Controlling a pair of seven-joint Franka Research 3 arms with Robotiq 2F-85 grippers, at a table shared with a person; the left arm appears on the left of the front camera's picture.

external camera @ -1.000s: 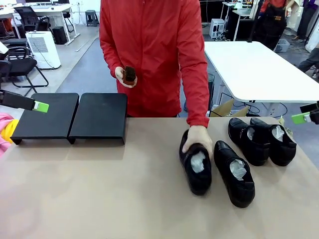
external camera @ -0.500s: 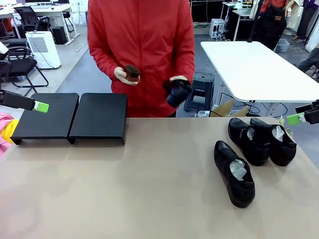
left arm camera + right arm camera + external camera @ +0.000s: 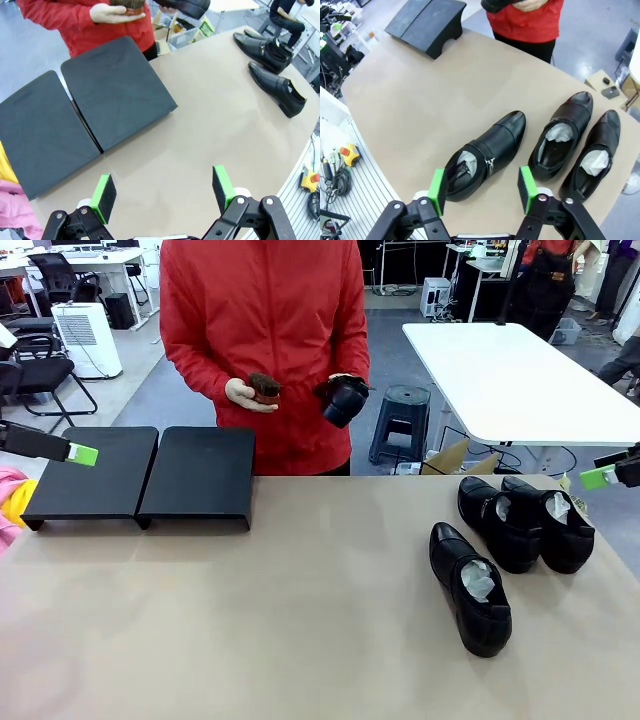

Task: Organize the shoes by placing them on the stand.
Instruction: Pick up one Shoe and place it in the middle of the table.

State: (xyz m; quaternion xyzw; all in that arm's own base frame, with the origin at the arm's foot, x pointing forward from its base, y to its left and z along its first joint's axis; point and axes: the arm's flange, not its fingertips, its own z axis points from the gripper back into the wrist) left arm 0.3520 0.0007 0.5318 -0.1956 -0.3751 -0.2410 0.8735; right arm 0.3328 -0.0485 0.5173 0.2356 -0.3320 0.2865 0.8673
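Tan tabletop (image 3: 250, 640) under everything, in a big open workshop room with a grey floor (image 3: 180, 390), a white table (image 3: 500, 380) and black office chairs (image 3: 40, 370) behind. A person in a red jacket (image 3: 265, 320) stands at the far edge. The stand (image 3: 150, 475) sits at the table's far left. Three shoes (image 3: 498, 523) lie on the right side, and the person holds a fourth shoe (image 3: 345, 400) at chest height. The left gripper (image 3: 162, 185) has its fingers apart, and so does the right gripper (image 3: 481, 185), with nothing clamped. Tiny brown brush (image 3: 264, 388) beside the lifted shoe.
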